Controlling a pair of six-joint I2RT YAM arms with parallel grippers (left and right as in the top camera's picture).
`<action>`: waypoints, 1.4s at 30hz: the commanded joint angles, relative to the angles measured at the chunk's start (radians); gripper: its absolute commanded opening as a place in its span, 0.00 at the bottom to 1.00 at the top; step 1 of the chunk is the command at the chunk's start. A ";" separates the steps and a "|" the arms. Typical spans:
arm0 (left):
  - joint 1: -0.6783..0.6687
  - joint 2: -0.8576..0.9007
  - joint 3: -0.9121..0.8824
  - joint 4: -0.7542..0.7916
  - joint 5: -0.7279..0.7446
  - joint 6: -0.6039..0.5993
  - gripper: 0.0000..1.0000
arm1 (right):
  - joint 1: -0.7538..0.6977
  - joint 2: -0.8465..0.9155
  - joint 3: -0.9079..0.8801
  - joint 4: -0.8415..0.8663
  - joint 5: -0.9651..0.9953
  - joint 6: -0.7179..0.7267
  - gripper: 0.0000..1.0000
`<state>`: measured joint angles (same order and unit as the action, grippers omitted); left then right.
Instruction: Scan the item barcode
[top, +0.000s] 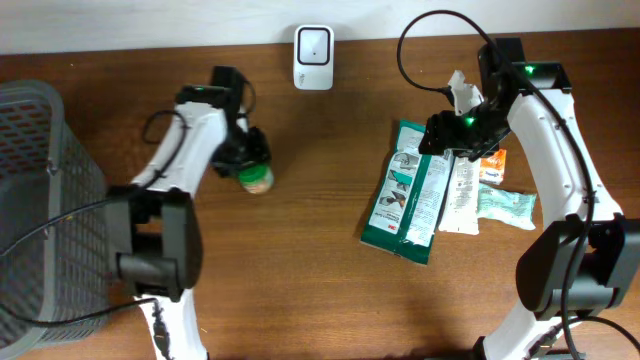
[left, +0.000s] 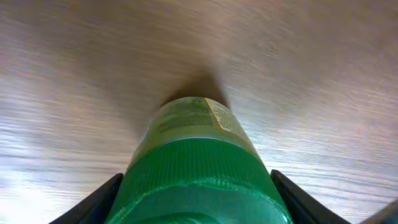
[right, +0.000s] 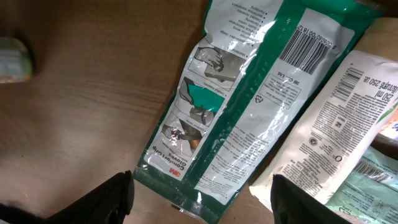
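A bottle with a green ribbed cap (left: 202, 168) and a printed label (left: 186, 118) is carried over the wooden table (top: 300, 280), left of centre (top: 256, 178). My left gripper (left: 199, 208) holds it from above (top: 246, 152). Its two black fingers (left: 93, 202) press against both sides of the cap, so it is shut on the bottle. The white scanner (top: 313, 57) stands at the back edge. My right gripper (top: 452, 130) hangs open over a green glove packet (right: 236, 106) whose barcode (right: 308, 46) faces up. Nothing sits between its fingers (right: 112, 199).
Right of the glove packet (top: 408, 190) lie a white printed packet (top: 462, 190), a pale green packet (top: 507, 206) and a small orange pack (top: 493, 165). A grey mesh basket (top: 40, 200) fills the left edge.
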<state>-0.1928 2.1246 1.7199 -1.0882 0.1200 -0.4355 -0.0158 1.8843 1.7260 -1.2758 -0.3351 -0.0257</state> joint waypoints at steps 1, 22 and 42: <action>-0.157 0.002 0.002 0.002 -0.149 -0.211 0.50 | 0.003 -0.013 0.011 0.000 -0.011 0.003 0.67; -0.302 0.045 0.138 -0.065 0.042 0.960 1.00 | 0.003 -0.013 0.011 -0.009 0.003 0.003 0.68; -0.309 0.086 0.177 -0.016 -0.134 -0.595 0.60 | 0.004 -0.013 0.011 -0.008 0.002 0.004 0.68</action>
<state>-0.4881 2.2040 1.8774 -1.1221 -0.1104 -0.6346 -0.0158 1.8843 1.7260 -1.2823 -0.3344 -0.0254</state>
